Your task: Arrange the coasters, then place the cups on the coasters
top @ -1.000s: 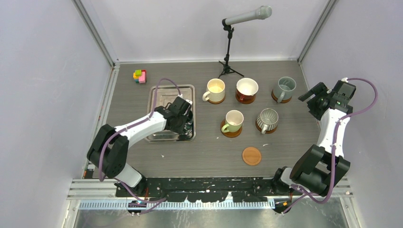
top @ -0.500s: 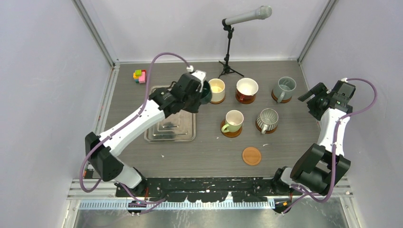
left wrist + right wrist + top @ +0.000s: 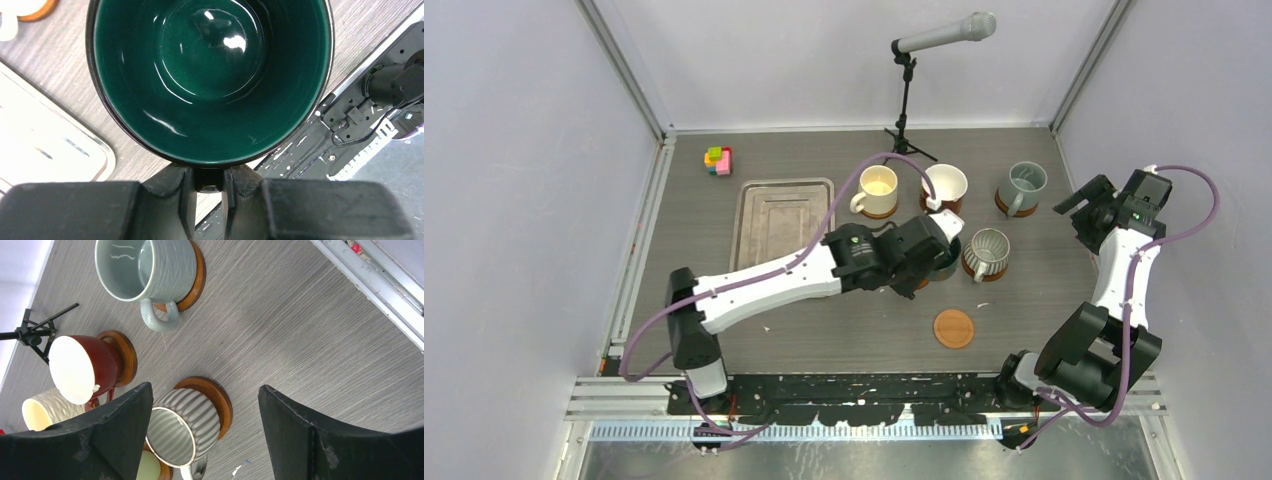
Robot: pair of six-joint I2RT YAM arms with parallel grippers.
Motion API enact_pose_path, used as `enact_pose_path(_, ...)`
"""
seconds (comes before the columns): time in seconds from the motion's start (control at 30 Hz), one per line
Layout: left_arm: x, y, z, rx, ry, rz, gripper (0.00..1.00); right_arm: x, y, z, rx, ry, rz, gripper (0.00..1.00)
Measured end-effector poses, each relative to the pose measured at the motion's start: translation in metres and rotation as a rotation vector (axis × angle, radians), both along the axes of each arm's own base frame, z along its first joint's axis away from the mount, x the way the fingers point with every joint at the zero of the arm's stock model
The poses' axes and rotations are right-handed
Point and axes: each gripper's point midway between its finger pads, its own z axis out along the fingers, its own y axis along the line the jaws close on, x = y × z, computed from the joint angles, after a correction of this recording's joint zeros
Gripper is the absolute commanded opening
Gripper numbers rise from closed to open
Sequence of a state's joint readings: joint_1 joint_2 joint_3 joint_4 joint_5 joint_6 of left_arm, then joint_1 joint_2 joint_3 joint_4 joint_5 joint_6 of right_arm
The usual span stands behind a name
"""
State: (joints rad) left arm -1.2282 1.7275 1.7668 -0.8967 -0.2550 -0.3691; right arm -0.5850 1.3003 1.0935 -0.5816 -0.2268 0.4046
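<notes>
One teal cup [image 3: 210, 75], at centre overhead and largely hidden there, is shown in the wrist view clamped by its handle in the left gripper [image 3: 207, 192]. The right gripper [image 3: 205, 390] is held with jaws spread.

I can read nothing here. No lettering, number or mark that I can make out stands on the dark teal cup [image 3: 210, 75], the other cups [image 3: 145, 270], the coasters [image 3: 954, 328] or the tray [image 3: 784, 215].
</notes>
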Motion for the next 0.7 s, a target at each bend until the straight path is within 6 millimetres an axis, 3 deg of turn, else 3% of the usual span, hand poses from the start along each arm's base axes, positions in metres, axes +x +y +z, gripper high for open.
enact_pose_path(0.37, -0.051, -0.044, -0.060, 0.103, 0.082, -0.051, 0.00, -0.001, -0.003, -0.001, -0.010, 0.008, -0.018, 0.81)
enact_pose_path(0.7, -0.063, -0.058, -0.093, 0.127, 0.130, 0.028, 0.00, -0.002, -0.005, -0.001, -0.009, 0.009, -0.032, 0.82)
